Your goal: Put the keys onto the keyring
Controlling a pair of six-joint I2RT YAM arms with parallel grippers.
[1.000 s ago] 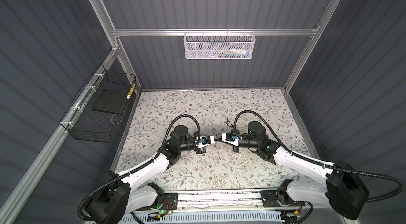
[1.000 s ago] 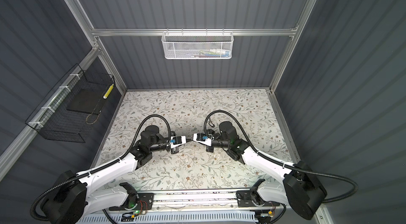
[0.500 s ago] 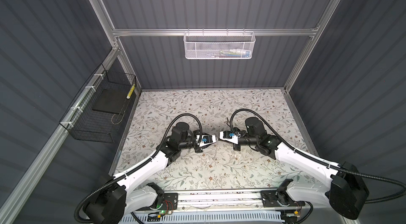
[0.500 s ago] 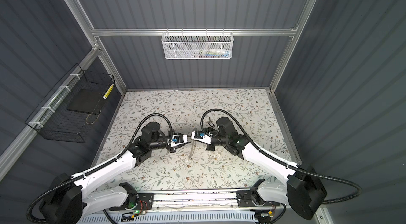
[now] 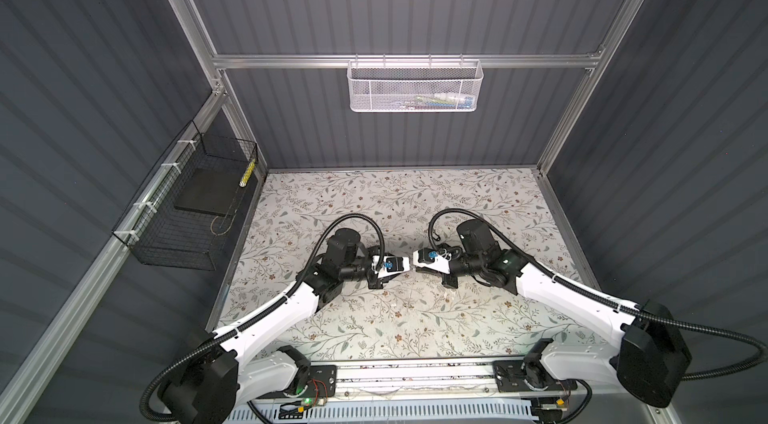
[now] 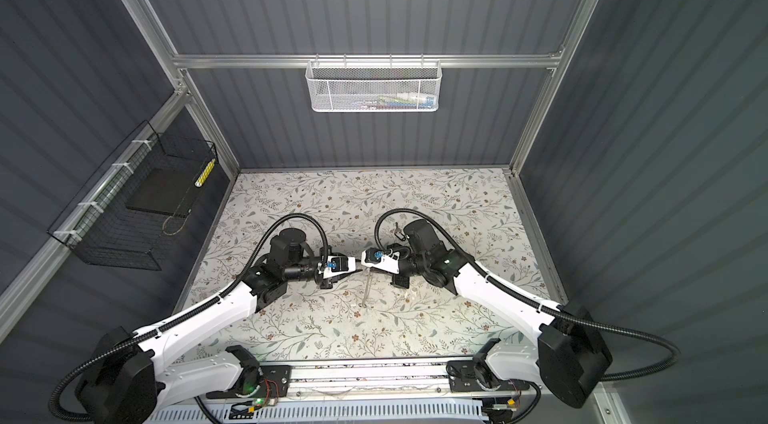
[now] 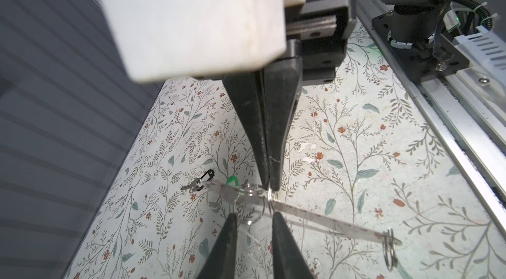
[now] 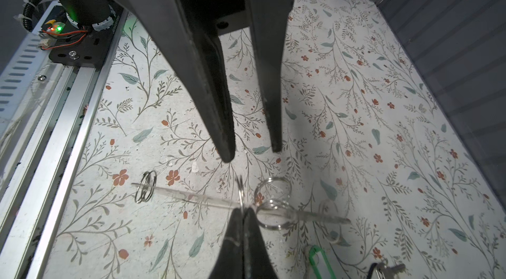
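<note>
The right gripper (image 8: 243, 213) is clenched tip to tip on a thin metal ring (image 8: 240, 190), which stands on edge at a clear strip (image 8: 197, 197) carrying further rings (whether the pinched ring is threaded on the strip I cannot tell). Facing it tip to tip, the left gripper (image 8: 252, 151) is released, its fingers apart with only air between them, just short of the ring. In a top view the strip (image 6: 365, 289) slants down from where the grippers meet. The keyring (image 8: 317, 258) lies on the bench (image 5: 374, 201) by its green tag, beside a key (image 7: 191, 186) on a black clip. The bench has a floral cover. Dark ribbed walls surround it, with a white mesh basket (image 5: 415, 87) on the back rail and a black wire basket (image 5: 187, 209) at the left.
</note>
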